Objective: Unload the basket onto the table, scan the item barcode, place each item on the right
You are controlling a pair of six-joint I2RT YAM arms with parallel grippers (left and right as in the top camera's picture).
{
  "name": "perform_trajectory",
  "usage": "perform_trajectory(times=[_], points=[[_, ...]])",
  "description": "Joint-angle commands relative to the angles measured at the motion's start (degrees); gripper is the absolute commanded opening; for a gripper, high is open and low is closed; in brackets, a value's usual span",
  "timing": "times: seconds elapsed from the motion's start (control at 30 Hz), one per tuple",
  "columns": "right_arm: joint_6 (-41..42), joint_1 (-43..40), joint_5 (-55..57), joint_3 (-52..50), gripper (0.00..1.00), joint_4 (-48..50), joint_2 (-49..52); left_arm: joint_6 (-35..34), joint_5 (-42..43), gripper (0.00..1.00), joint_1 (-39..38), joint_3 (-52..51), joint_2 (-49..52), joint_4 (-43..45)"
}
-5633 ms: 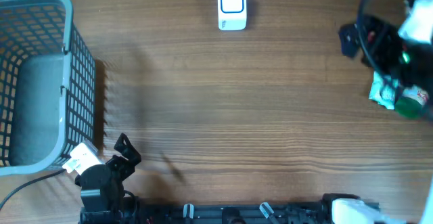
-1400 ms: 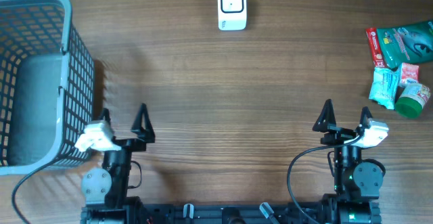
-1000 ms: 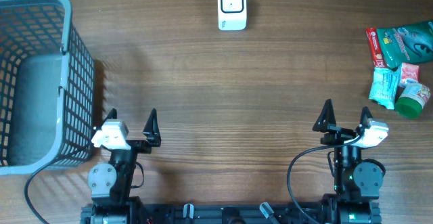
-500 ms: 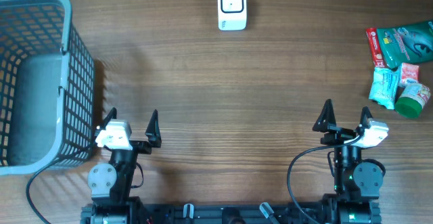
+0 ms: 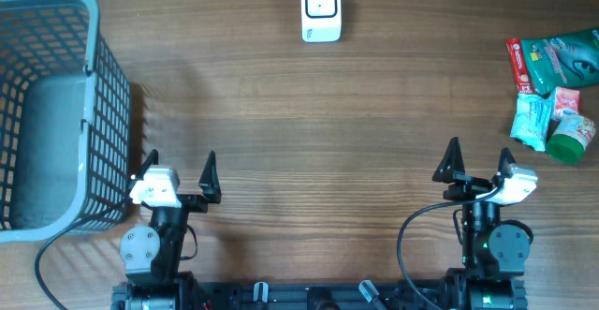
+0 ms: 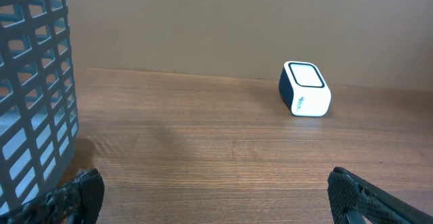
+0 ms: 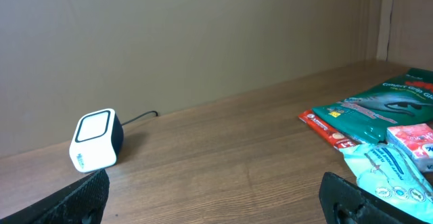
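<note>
The white barcode scanner [image 5: 321, 8] stands at the table's far middle, also seen in the left wrist view [image 6: 306, 88] and the right wrist view [image 7: 97, 140]. Several packaged items lie in a pile at the right edge: a green packet [image 5: 563, 57], a teal wrapper [image 5: 531, 121], a small pink pack [image 5: 567, 100] and a green-capped bottle [image 5: 564, 147]. My left gripper [image 5: 180, 165] rests open near the front edge, holding nothing [image 6: 216, 195]. My right gripper [image 5: 479, 160] is open and empty too [image 7: 215, 198], well short of the items.
A tall grey wire basket [image 5: 56, 104] fills the left side, its mesh wall [image 6: 34, 88] close beside my left gripper. A cable runs from behind the scanner. A red strip pack [image 7: 331, 130] lies at the pile's far-left edge.
The right arm has drawn back from the item pile to the front edge. The left gripper shifted a little right from the basket. Nothing has moved in the last half second.
</note>
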Motion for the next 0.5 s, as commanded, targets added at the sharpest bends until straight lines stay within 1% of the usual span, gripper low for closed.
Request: perform_trajectory(times=[0.0,0.4,0.43,0.47], points=[[-1.1,-0.1,0.5,-0.1,1.00,0.2,-0.6,0.5,0.7,1.00,0.5,-0.7,-0.5,0.4],[-1.3,-0.1,1.0,-0.1,1.00,0.2,-0.6,0.5,0.7,1.00,0.5,-0.7,-0.5,0.4],[-1.7,-0.1,1.0,-0.1,1.00,0.2,-0.6,0.5,0.7,1.00,0.5,-0.7,-0.5,0.4],[-4.9,-0.1,0.3,-0.1,1.00,0.1,-0.3,0.5,0.7,1.00,0.5,-0.7,-0.5,0.4]])
